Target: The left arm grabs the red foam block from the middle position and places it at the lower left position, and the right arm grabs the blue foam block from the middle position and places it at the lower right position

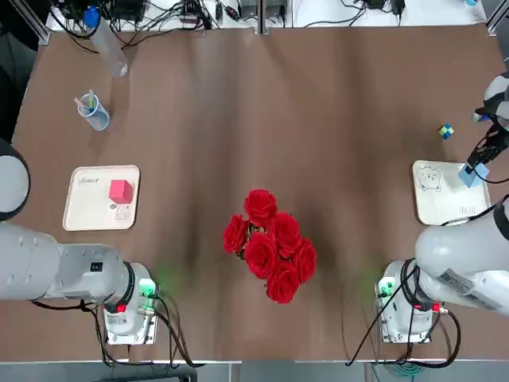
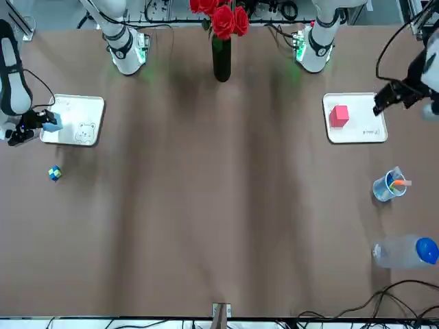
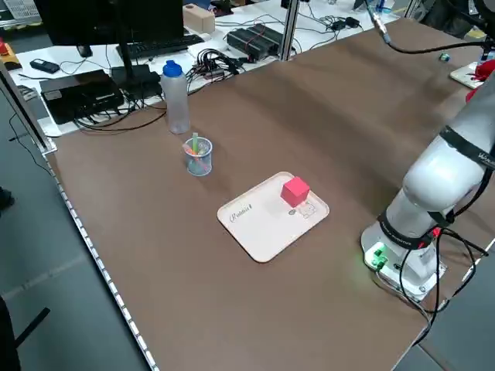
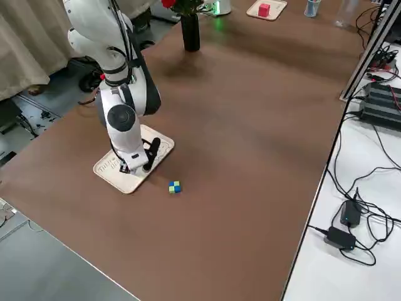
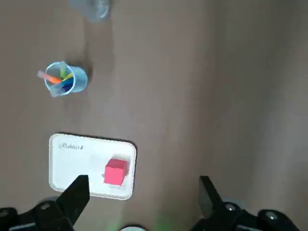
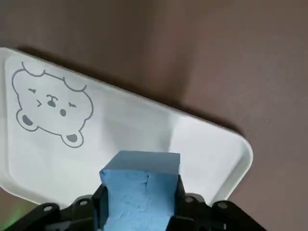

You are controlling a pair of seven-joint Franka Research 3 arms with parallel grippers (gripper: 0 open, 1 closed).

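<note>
The blue foam block (image 6: pixel 140 192) is clamped between the fingers of the right end effector (image 6: pixel 139 204), held over the white bear-print tray (image 6: pixel 53 139) on the right side of the surface (image 1: pixel 262 143). The red foam block (image 5: pixel 116 172) is seated on the other tray (image 5: pixel 77 166), at the surface's left side. The left end effector (image 5: pixel 144 199) is held above the surface, its fingers spread apart and nothing gripped.
</note>
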